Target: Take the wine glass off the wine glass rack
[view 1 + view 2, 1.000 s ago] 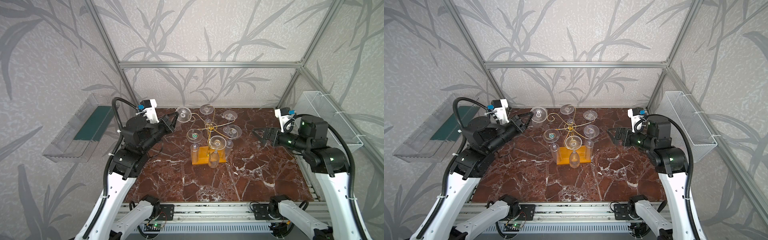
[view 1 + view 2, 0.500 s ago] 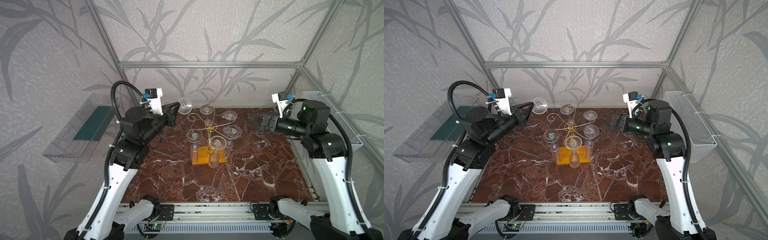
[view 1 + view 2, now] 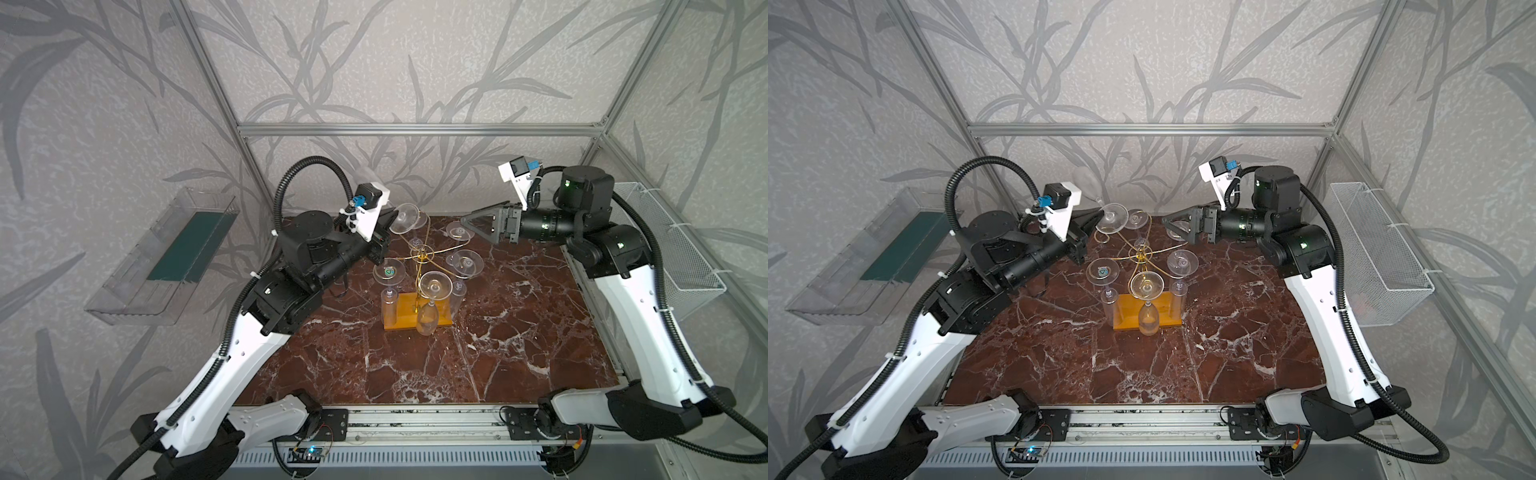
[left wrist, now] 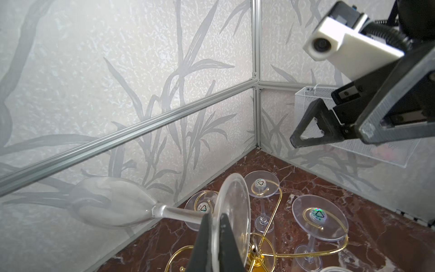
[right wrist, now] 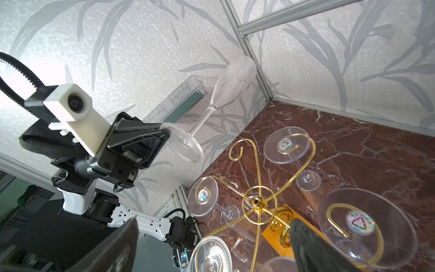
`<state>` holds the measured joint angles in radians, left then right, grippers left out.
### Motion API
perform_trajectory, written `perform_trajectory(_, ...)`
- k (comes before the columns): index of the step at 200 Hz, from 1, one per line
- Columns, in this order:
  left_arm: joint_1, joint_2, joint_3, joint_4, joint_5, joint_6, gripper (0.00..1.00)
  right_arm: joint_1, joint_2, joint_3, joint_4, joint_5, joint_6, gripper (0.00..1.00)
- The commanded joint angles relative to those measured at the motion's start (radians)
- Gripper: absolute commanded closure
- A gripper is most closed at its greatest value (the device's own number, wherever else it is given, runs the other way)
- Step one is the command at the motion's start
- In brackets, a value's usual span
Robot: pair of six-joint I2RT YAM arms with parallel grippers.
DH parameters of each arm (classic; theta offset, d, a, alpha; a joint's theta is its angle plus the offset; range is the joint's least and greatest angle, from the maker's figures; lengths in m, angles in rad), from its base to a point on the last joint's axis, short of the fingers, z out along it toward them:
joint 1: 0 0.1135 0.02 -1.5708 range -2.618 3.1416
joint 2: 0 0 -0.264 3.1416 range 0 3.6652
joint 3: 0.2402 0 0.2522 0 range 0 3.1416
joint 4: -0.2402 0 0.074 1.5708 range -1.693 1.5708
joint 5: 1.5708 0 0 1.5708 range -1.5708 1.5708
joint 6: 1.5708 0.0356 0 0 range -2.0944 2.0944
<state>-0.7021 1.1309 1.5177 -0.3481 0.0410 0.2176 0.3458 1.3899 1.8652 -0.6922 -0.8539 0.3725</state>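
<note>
We see left gripper clamped on foot rim of clear stemmed wine glass. Glass hangs clear of gold wire wine glass rack on orange wooden base, above rack's rear-left. Long axis runs from gripper toward back wall, bowl leading. Right gripper spread wide, empty, opposite.

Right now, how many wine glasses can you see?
6. One wine glass is in the left gripper, off the wine glass rack. Five hang upside down on it: back glass, back-right glass, right glass, front glass, left glass. None seems hidden.
</note>
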Motion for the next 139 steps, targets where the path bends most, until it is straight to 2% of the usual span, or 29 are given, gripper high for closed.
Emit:
perform_trajectory(1,-0.083,0.005,0.011,0.046,-0.165,0.261,1.0,0.009,0.028,0.052,-0.013,-0.042,-0.021,0.02)
perform_trajectory(39,-0.211,0.019,-0.031,0.129,-0.306,0.451,1.0,0.028,0.074,0.1,-0.016,-0.054,-0.012,0.02)
perform_trajectory(79,-0.343,0.055,-0.084,0.238,-0.461,0.715,1.0,0.062,0.112,0.142,-0.024,-0.059,-0.01,0.02)
perform_trajectory(107,-0.382,0.061,-0.111,0.294,-0.466,0.791,1.0,0.09,0.144,0.186,-0.049,-0.055,-0.021,0.02)
perform_trajectory(139,-0.438,0.082,-0.147,0.37,-0.512,0.949,1.0,0.122,0.177,0.232,-0.085,-0.042,-0.038,0.04)
